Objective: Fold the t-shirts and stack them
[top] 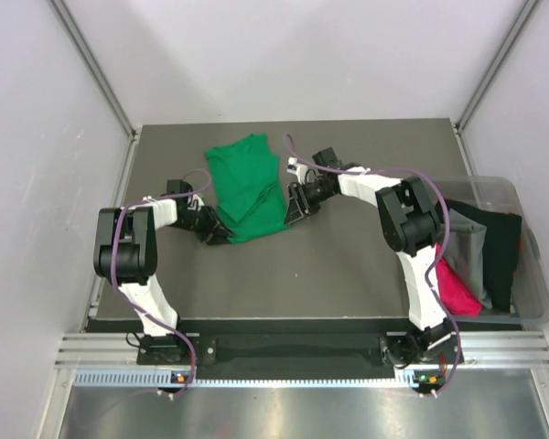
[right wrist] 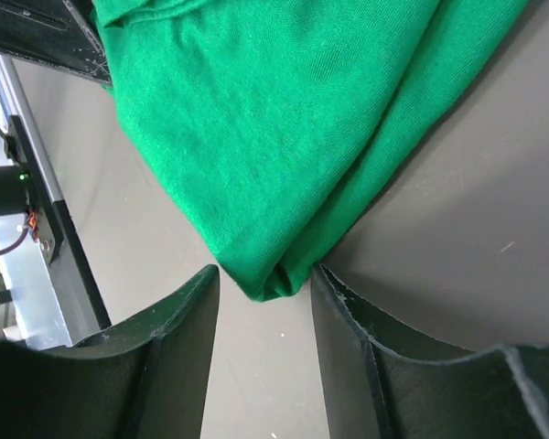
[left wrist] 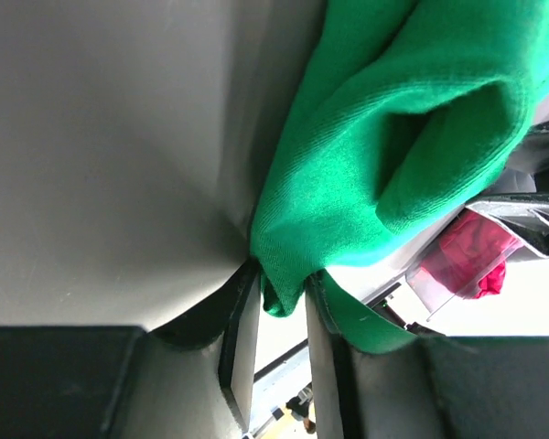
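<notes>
Two grippers flank the green t-shirt (top: 247, 183), lying bunched toward 12 o'clock on the table (top: 348, 265); the left gripper (left wrist: 282, 282) is pinched onto its 7 o'clock corner; the right gripper (right wrist: 263, 274) stands apart, straddling its 4 o'clock corner.

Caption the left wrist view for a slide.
Left gripper pinching a fold of the green t-shirt, grey table behind.

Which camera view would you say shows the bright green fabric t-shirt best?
Top external: nearly the whole bright green fabric t-shirt is visible. Left wrist shows only a fold pinched in the left gripper; right wrist, a corner inside the open right gripper.
</notes>
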Controlling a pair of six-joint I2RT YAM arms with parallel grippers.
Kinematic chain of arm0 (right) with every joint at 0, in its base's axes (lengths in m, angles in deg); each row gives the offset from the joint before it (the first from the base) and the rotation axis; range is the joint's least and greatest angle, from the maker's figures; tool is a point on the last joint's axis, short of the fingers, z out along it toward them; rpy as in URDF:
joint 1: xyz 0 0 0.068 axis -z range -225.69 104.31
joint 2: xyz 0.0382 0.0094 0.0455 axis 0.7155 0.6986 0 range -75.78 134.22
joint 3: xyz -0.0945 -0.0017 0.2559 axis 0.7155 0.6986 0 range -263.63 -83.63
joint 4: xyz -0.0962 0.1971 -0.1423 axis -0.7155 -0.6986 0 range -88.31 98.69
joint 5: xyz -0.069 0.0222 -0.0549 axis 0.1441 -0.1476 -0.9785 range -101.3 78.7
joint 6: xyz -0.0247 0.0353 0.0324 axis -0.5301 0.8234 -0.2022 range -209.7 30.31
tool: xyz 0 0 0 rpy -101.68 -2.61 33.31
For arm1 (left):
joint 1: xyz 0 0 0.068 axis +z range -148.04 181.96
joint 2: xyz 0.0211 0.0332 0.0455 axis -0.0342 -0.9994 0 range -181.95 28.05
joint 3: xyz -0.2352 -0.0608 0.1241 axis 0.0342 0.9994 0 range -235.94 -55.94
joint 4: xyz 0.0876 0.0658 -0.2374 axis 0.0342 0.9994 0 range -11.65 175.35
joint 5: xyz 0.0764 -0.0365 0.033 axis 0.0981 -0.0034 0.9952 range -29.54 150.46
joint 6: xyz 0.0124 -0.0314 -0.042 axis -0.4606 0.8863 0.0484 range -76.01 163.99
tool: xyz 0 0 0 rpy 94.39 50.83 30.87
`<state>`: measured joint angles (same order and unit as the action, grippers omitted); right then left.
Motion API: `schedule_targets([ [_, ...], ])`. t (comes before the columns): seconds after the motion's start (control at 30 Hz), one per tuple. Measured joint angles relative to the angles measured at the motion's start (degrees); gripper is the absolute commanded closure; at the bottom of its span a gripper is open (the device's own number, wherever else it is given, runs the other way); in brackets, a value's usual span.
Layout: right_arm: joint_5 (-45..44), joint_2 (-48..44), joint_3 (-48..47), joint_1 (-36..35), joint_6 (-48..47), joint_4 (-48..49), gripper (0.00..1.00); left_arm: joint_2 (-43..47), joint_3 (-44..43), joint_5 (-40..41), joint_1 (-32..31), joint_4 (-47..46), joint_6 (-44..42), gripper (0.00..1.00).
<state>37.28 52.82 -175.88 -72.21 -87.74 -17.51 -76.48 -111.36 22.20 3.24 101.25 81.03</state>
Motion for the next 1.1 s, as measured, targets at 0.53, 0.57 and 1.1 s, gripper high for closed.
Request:
schedule_targets([
  [0.53,0.02,0.02,2.21,-0.85,2.73,2.10,0.81,-1.03,-0.72,0.17,-0.15,-0.33,0.02,0.91],
  [0.57,-0.13,0.02,2.40,-0.85,2.80,2.14,0.92,-1.03,-0.72,0.17,-0.17,-0.37,-0.13,0.94],
  [1.1,-6.78,-16.37,15.76,-1.11,1.40,4.79,1.00,2.08,-11.91,-2.95,-1.36,7.82,-6.16,1.00],
])
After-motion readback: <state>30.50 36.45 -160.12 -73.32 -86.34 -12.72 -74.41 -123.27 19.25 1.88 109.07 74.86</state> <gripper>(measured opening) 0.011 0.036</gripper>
